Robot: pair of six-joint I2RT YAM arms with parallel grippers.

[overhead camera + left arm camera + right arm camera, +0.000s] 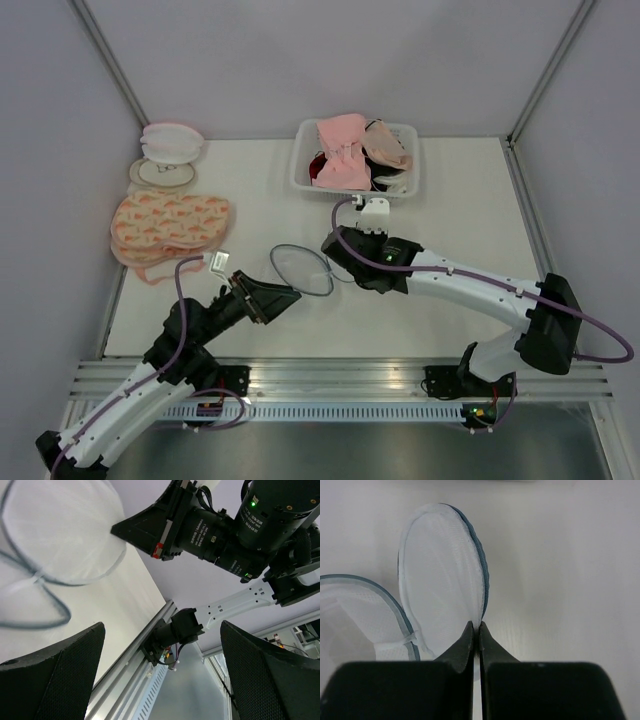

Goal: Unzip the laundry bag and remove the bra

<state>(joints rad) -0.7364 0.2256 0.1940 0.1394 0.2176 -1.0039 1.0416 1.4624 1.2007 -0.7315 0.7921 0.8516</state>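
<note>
The laundry bag (300,268) hangs open from my right gripper above the middle of the table, its two white mesh halves spread apart and empty. In the right wrist view one half (442,580) stands upright and the other half (350,615) is to its left. My right gripper (328,262) (476,626) is shut on the dark zipper rim of the upright half. My left gripper (285,297) (161,627) is open and empty just below and left of the bag (60,530). A beige bra (385,145) lies in the white basket (298,165) at the back.
Pink garments (342,150) fill the basket beside the bra. Flat pink-orange patterned bags (170,225) lie at the left edge. White-and-pink discs (168,142) are stacked at the back left. An aluminium rail (340,375) runs along the near edge.
</note>
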